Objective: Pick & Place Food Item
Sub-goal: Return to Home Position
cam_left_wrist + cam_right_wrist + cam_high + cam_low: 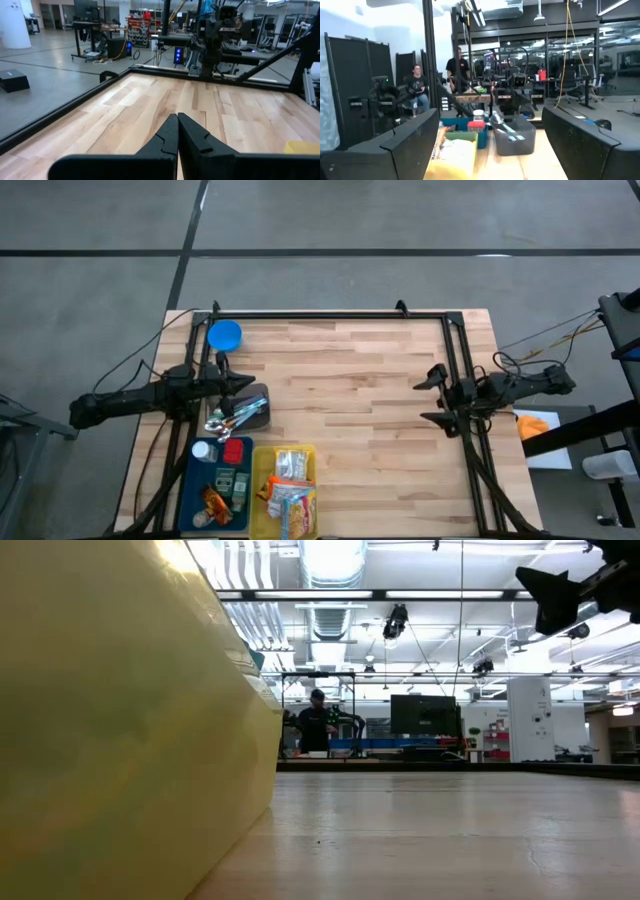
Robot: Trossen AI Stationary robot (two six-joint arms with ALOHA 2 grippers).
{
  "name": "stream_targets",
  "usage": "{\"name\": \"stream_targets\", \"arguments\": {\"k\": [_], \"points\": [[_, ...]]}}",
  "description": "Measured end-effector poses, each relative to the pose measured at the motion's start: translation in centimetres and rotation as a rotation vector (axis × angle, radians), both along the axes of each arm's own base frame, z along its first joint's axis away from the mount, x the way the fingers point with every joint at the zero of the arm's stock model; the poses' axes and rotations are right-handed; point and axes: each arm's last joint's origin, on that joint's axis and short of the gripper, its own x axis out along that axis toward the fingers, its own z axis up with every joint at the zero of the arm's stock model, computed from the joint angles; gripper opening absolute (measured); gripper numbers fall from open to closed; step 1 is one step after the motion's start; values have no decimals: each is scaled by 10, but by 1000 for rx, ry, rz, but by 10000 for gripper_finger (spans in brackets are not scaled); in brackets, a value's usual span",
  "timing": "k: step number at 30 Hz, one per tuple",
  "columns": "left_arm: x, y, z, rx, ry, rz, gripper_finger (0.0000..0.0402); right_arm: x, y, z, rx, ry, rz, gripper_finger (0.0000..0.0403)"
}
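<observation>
Your left gripper (243, 384) has its fingers (167, 137) pressed together, holding nothing. The gray bin (262, 408) sits just beside them, and the food (290, 485) lies past it in the yellow bin (260, 458) and blue bin (185, 490). Your right gripper (432, 397) is spread wide, far from it

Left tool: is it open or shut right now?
Shut. In the left wrist view the left tool has its two dark fingers pressed together, no gap, nothing held, above the wooden table.

Grey concrete floor (400, 220), ceiling light strips (330, 555), distant workbenches (380, 750), black partition panels (345, 85)
</observation>
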Motion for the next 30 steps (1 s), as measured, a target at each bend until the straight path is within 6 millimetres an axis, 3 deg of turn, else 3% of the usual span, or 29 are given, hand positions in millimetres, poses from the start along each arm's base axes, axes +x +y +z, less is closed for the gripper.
{"name": "stream_targets", "arguments": {"k": [9, 30], "points": [[0, 0, 0, 0, 3, 0, 2, 1, 0, -1, 232, 43, 64, 351], [0, 0, 0, 0, 2, 0, 2, 1, 0, -1, 239, 50, 65, 351]]}}
